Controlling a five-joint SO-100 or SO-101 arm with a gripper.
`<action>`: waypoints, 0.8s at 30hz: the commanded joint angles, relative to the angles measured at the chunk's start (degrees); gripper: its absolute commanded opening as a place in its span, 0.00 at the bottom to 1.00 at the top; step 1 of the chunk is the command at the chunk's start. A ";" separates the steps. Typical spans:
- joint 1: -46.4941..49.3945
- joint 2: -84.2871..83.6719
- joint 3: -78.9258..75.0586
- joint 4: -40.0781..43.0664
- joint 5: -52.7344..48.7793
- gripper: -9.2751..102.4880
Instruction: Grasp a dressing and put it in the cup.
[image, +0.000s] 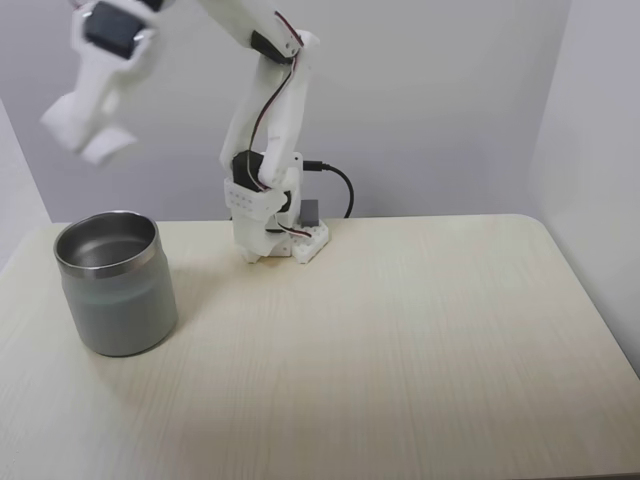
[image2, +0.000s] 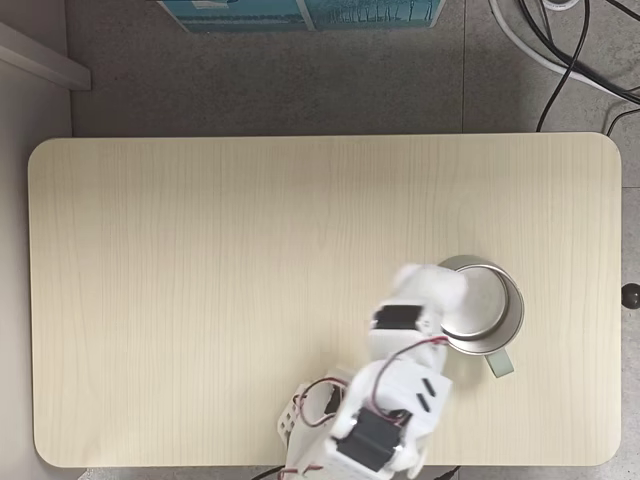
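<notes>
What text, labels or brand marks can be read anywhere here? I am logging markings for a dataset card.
None can be read. The cup, the arm, its gripper and the table bear no visible print. The teal box at the top edge of a fixed view has marks too small and blurred to read.

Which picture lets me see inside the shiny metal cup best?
The fixed view from above: it looks straight down into the cup, showing most of the round bottom, though the gripper covers its left edge. The fixed view from the side shows the cup standing on the table, its grey wall and rim, but little of the inside.
</notes>
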 joint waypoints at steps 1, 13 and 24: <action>4.04 -1.67 -7.91 -6.06 -0.70 0.08; 10.20 -9.49 -36.39 -24.17 -6.42 0.09; 11.78 -8.79 -38.50 -26.37 -4.39 0.28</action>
